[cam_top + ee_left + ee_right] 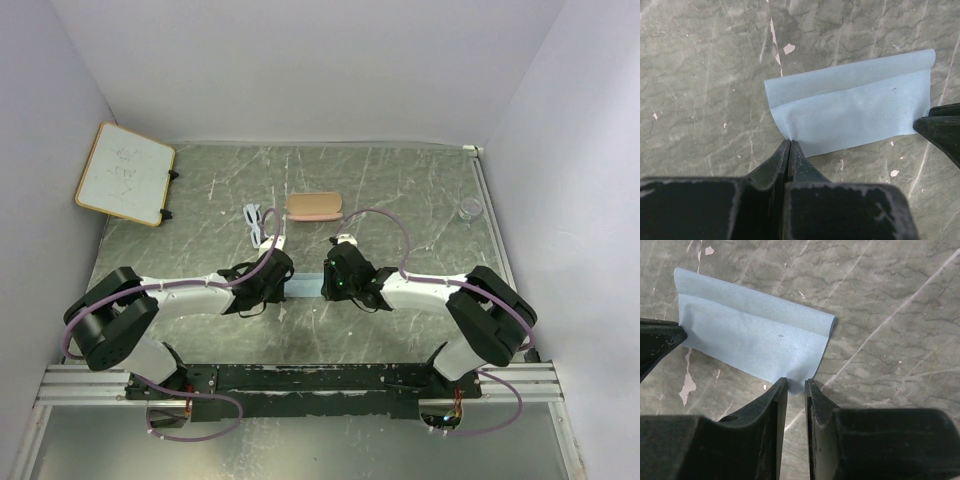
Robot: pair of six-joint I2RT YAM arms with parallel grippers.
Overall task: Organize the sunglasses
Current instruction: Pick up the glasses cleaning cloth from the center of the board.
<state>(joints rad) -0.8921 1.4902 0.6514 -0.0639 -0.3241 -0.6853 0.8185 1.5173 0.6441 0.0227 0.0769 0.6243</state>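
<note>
Now, my left fingers are pressed fully together. Their black, worn tips pinch one near corner of the cloth. My right fingers stand only a little apart, with a narrow gap between the two flat inner faces. The other near corner of the cloth comes just to this gap. I cannot tell whether they already touch it.

The cloth is thin, pale blue and matte, with a soft, slightly fuzzy surface. It is roughly rectangular as it lies, because its far edge is turned over on itself in a long smooth roll. Near my left fingers the corner bends up from the table in a gentle curve. In each wrist view the dark pointed tip of the other arm's fingers shows at the side of the cloth.

The table is grey-green like marble, with pale veins and small white chipped spots.

Farther out, the sunglasses lie on the table beyond my left fingers, well apart from the cloth. Their frame is thin and whitish, and the arms are slim. Just beside them on the right lies a pink case, oblong with rounded ends. A whiteboard with a wooden rim leans in the far left corner.
</note>
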